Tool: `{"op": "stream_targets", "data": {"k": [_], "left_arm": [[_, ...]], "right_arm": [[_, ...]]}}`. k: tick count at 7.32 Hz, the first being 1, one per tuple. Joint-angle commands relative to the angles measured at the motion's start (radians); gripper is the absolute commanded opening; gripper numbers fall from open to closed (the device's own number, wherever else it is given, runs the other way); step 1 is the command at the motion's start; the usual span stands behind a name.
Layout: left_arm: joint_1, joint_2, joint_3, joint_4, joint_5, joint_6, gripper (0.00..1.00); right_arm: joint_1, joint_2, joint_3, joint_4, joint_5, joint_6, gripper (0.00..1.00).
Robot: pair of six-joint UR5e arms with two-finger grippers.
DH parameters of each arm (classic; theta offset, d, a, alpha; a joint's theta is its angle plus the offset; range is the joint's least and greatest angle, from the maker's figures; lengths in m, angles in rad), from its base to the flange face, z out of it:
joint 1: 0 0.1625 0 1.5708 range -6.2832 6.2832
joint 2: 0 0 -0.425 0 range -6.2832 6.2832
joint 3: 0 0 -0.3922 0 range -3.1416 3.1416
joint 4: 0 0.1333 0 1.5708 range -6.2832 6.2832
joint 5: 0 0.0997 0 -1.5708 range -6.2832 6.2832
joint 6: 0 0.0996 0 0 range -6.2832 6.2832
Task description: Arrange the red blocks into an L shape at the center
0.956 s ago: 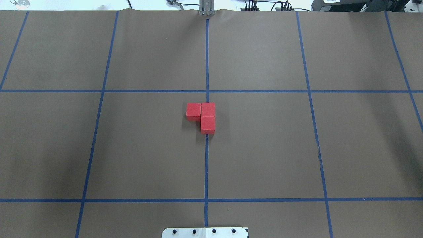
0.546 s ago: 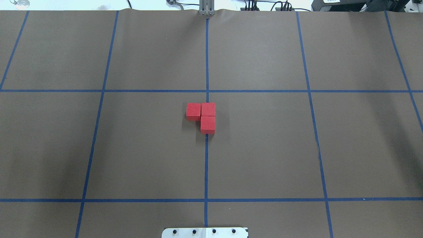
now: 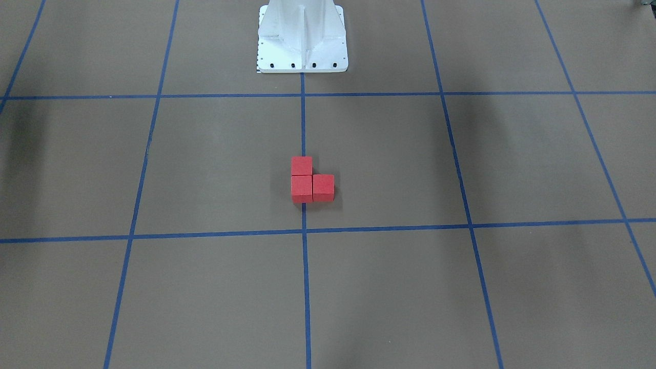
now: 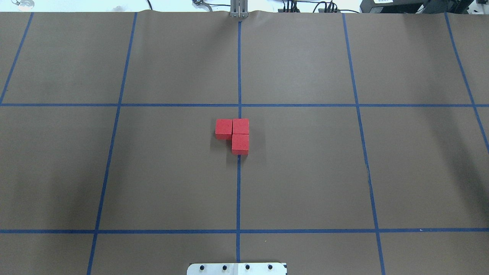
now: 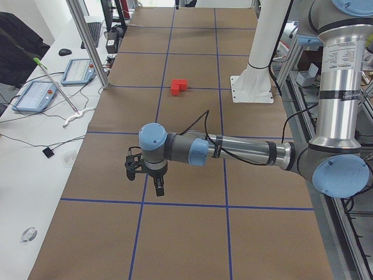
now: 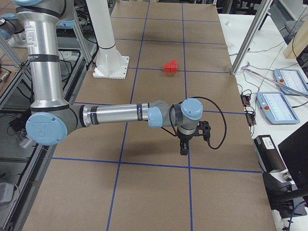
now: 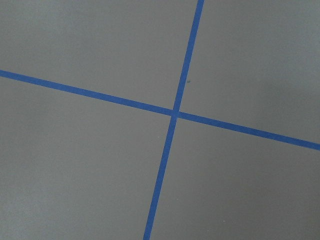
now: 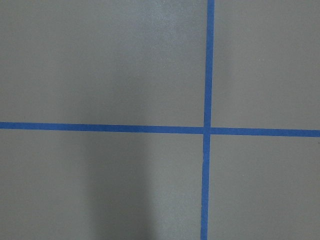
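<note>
The left gripper (image 5: 158, 187) and right gripper (image 6: 184, 148) show only in side views, so how their jaws stand is unclear. The white base (image 4: 237, 268) is cut by the overhead view's bottom edge.

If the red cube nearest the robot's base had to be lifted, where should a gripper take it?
Probably from straight above, pinching the small matte red cube at the L's near end across its left and right faces. Those stand bare; its far face touches the red corner cube, leaving no finger gap there.
</note>
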Motion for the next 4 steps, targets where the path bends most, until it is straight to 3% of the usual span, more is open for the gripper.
{"op": "stream_targets", "data": {"k": [1, 4], "left_arm": [[0.000, 0.000, 0.001, -0.001, 0.002, -0.002, 1.00], [0.000, -0.002, -0.002, -0.002, -0.002, 0.000, 1.00]], "right_arm": [[0.000, -0.001, 0.002, 0.000, 0.001, -0.001, 1.00], [-0.020, 0.000, -0.024, -0.003, -0.007, -0.085, 1.00]]}}
